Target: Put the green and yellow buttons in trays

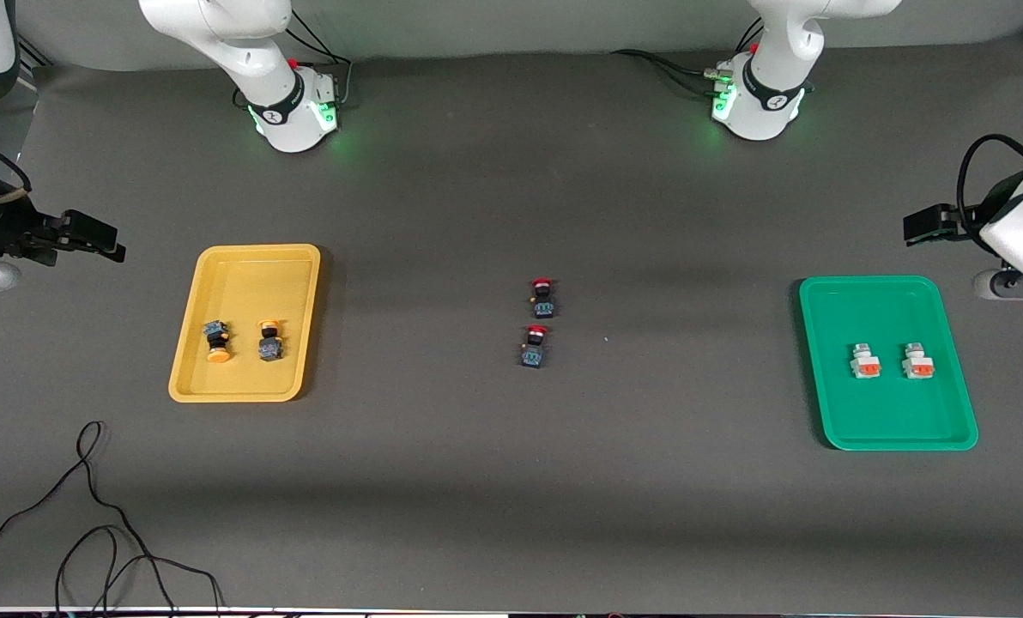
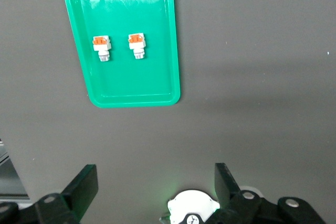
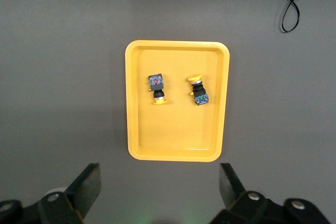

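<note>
My left tool (image 2: 155, 184) hung wide open and empty above the green tray (image 2: 170, 51) holding two white, orange-faced buttons (image 2: 119, 46). My right tool (image 3: 160, 187), equally open, hung above the yellow tray (image 3: 223, 98) holding two dark, yellow-capped buttons (image 3: 177, 91).

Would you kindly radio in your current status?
Left gripper and right gripper open, empty, high over trays. Two yellow-capped buttons in yellow tray; two white buttons in green tray. No obstruction.

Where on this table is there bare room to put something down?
Bare table lies between the red-capped switches and the green tray, and between them and the yellow tray. Each tray's end nearer the front camera is free; its middle holds two buttons.
</note>
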`<state>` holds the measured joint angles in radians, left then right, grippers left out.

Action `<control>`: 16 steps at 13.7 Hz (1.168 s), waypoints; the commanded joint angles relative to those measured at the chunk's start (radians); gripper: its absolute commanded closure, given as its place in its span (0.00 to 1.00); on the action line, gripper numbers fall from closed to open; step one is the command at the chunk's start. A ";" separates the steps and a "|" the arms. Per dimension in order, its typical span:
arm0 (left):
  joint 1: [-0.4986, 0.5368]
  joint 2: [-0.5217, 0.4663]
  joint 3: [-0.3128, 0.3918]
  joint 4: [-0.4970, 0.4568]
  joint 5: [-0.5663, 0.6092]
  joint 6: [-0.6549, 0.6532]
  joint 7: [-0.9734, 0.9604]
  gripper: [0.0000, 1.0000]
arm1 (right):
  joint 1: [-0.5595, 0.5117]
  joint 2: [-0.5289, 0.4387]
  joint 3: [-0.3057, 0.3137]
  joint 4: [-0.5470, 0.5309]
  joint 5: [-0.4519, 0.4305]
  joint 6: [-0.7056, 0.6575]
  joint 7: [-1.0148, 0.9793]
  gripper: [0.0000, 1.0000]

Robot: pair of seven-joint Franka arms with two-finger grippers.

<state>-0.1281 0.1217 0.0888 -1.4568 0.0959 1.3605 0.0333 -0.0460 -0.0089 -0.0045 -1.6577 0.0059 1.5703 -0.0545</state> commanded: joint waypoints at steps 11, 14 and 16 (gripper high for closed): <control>0.047 -0.089 -0.115 -0.177 -0.056 0.238 0.040 0.01 | 0.009 0.012 -0.002 0.022 -0.017 -0.001 0.022 0.00; 0.047 -0.077 -0.113 -0.174 -0.056 0.238 0.045 0.01 | 0.009 0.012 -0.003 0.022 -0.017 -0.001 0.022 0.00; 0.045 -0.076 -0.113 -0.175 -0.058 0.246 0.046 0.01 | 0.009 0.012 -0.002 0.022 -0.017 -0.001 0.022 0.00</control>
<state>-0.0910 0.0557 -0.0186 -1.6172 0.0513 1.5888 0.0634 -0.0460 -0.0078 -0.0045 -1.6576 0.0059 1.5703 -0.0544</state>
